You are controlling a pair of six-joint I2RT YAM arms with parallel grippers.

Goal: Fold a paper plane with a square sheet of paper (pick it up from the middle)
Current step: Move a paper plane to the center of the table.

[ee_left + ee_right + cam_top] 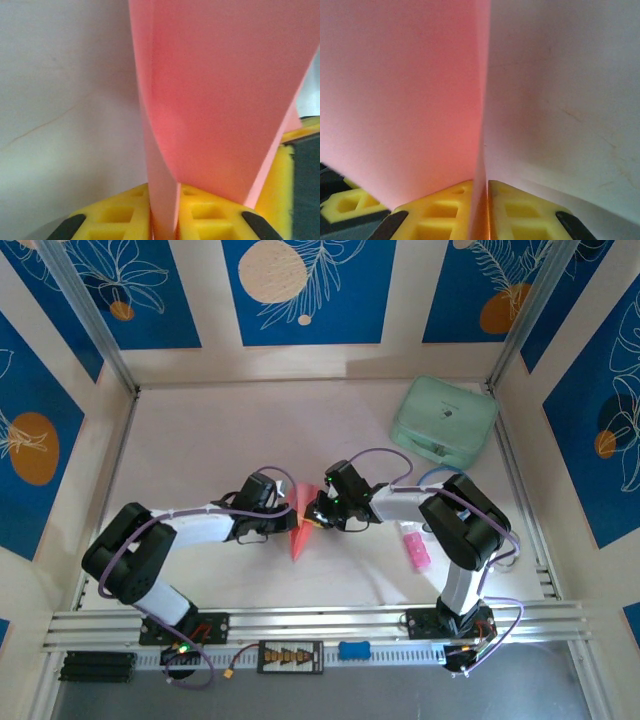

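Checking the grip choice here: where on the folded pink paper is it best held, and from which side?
Pinch the paper plane on its folded layers, coming in from the sides, as the left gripper and right gripper do: the sheet is thin and lies flat between the pads.

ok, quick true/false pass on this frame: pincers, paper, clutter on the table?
1. The left pincer and right pincer both pinch the paper plane. True.
2. The mint-green case sits at the far left of the table. False: it sits at the far right.
3. The plane's narrow tip points toward the arm bases. True.
4. The bright-pink stick lies left of the plane. False: it lies right of the plane, beside the right arm.
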